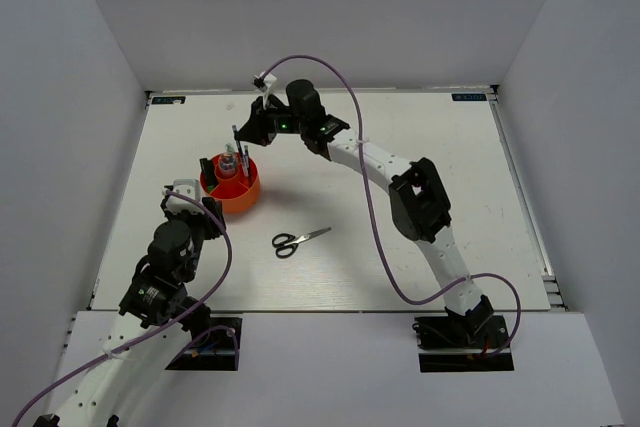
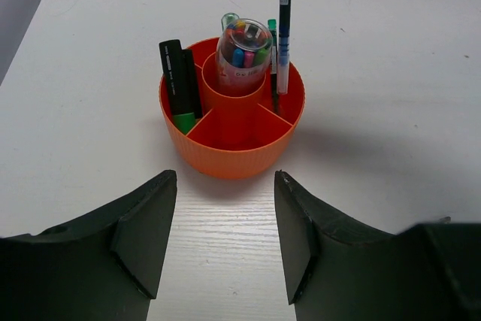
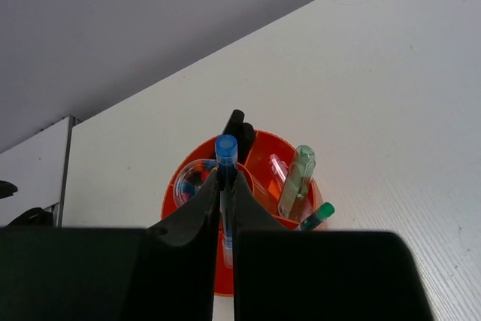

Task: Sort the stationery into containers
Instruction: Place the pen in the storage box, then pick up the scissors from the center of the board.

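Note:
The round orange-red cup (image 1: pixel 232 190) stands left of centre. It holds a green-black marker (image 2: pixel 180 84), a clear tube of coloured items (image 2: pixel 244 50) in its centre well, a thin green pen (image 2: pixel 273 58), a pale green tube (image 3: pixel 297 182) and a pink marker (image 3: pixel 278 167). My right gripper (image 1: pixel 240 135) is shut on a blue pen (image 3: pixel 226 148), held upright with its lower end inside the cup (image 3: pixel 275 136); the pen also shows in the left wrist view (image 2: pixel 284 35). My left gripper (image 2: pixel 225 231) is open and empty, just in front of the cup (image 2: pixel 233 140). Black-handled scissors (image 1: pixel 298 241) lie on the table.
The scissors lie to the right of the cup and in front of it, between the two arms. White walls enclose the table (image 1: pixel 430 147) on three sides. The right arm reaches across the table's far middle.

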You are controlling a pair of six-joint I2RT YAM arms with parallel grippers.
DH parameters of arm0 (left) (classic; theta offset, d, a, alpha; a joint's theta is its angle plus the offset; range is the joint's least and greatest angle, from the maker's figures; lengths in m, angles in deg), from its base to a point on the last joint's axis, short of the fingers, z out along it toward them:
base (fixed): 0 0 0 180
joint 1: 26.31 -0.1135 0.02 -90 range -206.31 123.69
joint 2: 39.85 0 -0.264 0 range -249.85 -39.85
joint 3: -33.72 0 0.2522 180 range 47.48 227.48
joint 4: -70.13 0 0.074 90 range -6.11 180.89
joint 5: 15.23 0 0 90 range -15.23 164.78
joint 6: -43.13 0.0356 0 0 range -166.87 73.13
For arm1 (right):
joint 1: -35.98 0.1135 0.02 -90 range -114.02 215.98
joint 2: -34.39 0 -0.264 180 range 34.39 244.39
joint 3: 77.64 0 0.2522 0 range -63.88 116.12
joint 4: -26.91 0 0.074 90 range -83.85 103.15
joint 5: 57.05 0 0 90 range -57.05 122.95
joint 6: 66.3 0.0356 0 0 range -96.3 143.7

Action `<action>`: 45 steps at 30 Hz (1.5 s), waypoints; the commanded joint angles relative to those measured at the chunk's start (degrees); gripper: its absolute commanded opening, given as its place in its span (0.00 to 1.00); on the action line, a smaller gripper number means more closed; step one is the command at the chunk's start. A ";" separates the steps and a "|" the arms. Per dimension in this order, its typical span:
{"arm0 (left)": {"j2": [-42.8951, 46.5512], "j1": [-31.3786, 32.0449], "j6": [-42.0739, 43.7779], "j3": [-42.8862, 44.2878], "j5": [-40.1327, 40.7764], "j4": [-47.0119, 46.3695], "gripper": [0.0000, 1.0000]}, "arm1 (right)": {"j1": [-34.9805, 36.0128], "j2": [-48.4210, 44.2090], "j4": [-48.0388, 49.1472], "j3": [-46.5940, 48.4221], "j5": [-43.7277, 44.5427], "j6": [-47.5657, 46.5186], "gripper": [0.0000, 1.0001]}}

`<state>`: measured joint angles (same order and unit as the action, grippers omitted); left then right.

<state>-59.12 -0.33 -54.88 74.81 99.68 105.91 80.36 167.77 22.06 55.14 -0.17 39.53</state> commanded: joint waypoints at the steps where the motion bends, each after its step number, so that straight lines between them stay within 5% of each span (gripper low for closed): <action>1: 0.02 -0.23 -0.25 -0.26 0.05 -0.40 0.65 | 0.18 2.05 3.40 -0.98 1.22 -0.98 0.00; 5: -0.42 -0.23 -0.25 -0.17 -0.38 -0.40 0.65 | 0.01 2.49 3.66 -2.21 1.57 -1.68 0.00; 8: -0.68 -0.22 -0.16 -0.35 -0.38 -0.49 0.65 | 0.18 2.32 3.49 -3.35 0.96 -2.73 0.15; 9: -0.68 -0.23 -0.16 -0.26 -0.56 -0.31 0.65 | 0.01 2.32 3.57 -3.62 0.78 -2.83 0.31; 12: -1.03 -0.14 -0.25 -0.17 -1.00 -0.40 0.65 | -0.17 1.36 3.14 -4.76 -1.06 -2.74 0.51; 18: -2.97 -0.14 0.28 0.09 -5.64 -0.40 0.68 | -0.35 -2.24 1.12 -7.05 -2.64 -2.21 0.55; 21: -4.64 -0.23 0.54 0.53 -9.08 -0.14 0.68 | -0.61 -4.44 -0.38 -7.93 -3.26 -1.95 0.53; 23: -5.43 -0.14 0.89 0.62 -10.48 0.04 0.60 | -0.70 -7.08 -3.01 -8.63 -3.26 -2.03 0.52; 28: -9.03 -0.23 1.33 1.49 -21.01 0.74 0.13 | -2.28 -16.55 -16.07 -11.70 -3.44 -8.06 0.52; 30: -12.35 -0.14 0.72 1.93 -23.40 0.66 0.08 | -2.72 -20.95 -26.01 -13.19 -0.64 -13.70 0.43; 32: -16.91 -0.23 -0.69 4.03 -28.59 2.49 0.09 | -2.72 -27.70 -37.74 -16.09 2.61 -26.68 0.00; 35: -28.23 0.47 -3.85 10.71 -34.57 8.46 0.40 | -3.07 -34.58 -52.30 -23.29 4.46 -37.06 0.00; 37: -36.57 3.72 -4.65 15.35 -33.09 11.62 0.48 | -3.59 -38.00 -57.48 -30.23 6.49 -40.09 0.37; 39: -40.31 8.01 -4.21 17.66 -28.63 14.71 0.58 | -4.21 -40.91 -62.24 -35.07 4.40 -41.85 0.55; 41: -48.13 12.15 -3.24 23.28 -25.18 18.38 0.59 | -5.27 -45.82 -61.91 -43.94 1.84 -41.85 0.32; 42: -50.15 12.52 -3.15 26.43 -23.95 20.58 0.55 | -5.62 -48.63 -59.73 -46.23 0.27 -41.33 0.00; 45: -60.60 12.35 -2.89 32.24 -24.47 23.94 0.33 | -7.11 -56.29 -53.31 -56.60 -3.26 -39.48 0.00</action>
<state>-115.51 12.23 -58.01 102.66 73.32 123.22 74.53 118.46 -31.78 2.14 1.21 1.65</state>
